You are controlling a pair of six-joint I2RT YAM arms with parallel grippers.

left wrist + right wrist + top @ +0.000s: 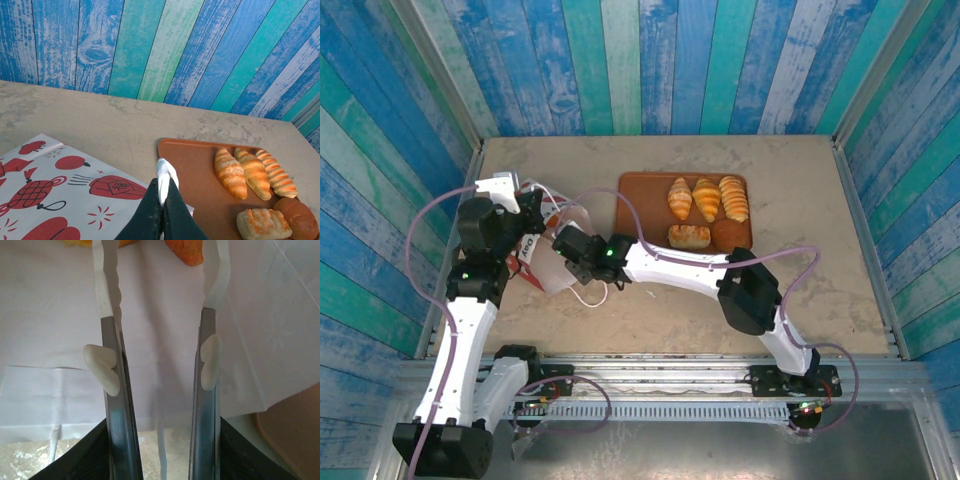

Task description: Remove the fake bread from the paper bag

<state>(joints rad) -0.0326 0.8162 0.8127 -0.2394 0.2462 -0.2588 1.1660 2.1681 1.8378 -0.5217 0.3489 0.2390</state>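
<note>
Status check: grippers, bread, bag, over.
Left gripper shut on paper bag. Right gripper jaws open inside bag, bread ahead. Five pieces on tray. Nothing blocking.

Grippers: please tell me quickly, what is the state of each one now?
Left gripper: shut, seemingly pinching the white rim of the paper bag.
Right gripper: open, inside the paper bag, holding nothing.

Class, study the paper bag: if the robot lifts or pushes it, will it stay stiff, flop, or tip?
Probably floppy: the bag is thin paper, with folds and creases in its wall. Likely light, so a push may slide or crumple it. It may tip easily: it is not upright now, with the left pincer pinched on its rim.
</note>
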